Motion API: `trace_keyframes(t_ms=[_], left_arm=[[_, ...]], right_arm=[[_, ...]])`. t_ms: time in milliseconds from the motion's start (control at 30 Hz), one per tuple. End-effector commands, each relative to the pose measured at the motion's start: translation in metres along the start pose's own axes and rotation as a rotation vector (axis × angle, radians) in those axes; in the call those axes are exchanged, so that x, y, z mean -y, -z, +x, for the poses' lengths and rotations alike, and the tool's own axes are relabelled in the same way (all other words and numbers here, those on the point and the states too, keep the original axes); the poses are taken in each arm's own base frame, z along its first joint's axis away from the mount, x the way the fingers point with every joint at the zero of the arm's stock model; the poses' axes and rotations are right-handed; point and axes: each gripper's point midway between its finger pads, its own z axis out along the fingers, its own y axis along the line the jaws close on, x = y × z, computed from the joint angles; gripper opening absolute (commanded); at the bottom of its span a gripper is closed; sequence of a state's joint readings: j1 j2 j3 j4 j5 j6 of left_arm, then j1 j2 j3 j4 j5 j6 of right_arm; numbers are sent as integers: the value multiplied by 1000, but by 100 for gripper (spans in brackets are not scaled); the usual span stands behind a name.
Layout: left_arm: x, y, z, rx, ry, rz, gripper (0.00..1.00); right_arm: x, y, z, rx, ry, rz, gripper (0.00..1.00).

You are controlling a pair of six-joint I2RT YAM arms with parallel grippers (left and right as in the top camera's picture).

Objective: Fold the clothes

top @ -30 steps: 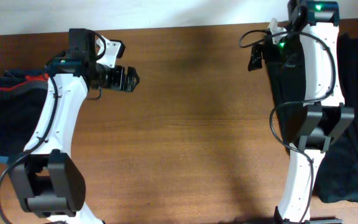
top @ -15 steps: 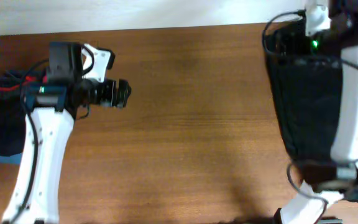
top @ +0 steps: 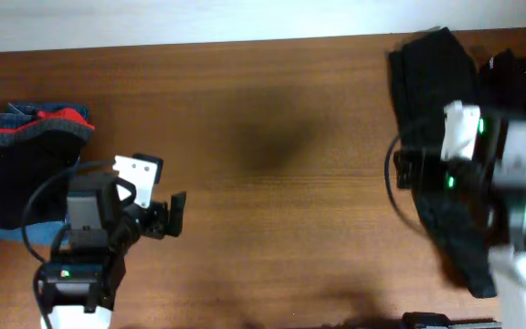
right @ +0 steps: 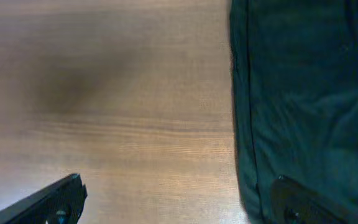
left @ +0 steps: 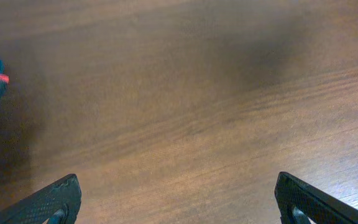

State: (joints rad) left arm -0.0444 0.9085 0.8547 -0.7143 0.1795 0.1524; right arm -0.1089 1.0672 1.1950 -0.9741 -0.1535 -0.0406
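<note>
Here, a folded garment [top: 26, 155] with red-orange lining lies at the left edge of the table [top: 272, 110], apparently done. A long black garment [top: 432, 82] sprawls along the right edge — yet to be folded. The left gripper [left: 179, 202] and right gripper [right: 179, 205] gape wide, empty — the right above that garment's hem. No legible writing.

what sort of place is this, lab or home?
Probably a robotics lab bench: a wooden table, the left arm and right arm over it, and only clothes on it: a black garment at right, a folded pile at left.
</note>
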Motion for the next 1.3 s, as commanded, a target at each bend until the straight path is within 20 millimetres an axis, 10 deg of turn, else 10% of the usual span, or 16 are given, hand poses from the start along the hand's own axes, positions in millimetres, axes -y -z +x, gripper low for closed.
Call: trace_keyframes(t_ms=[0, 800, 1267], left_arm=[[-3, -13, 30, -67, 22, -16, 99], [-6, -63, 65, -270, 57, 18, 99], [-6, -64, 65, -273, 58, 19, 99]], right_arm=[[3, -13, 38, 38, -2, 12, 99], [13, -101, 124, -357, -62, -3, 99], [0, -39, 83, -45, 2, -5, 99]])
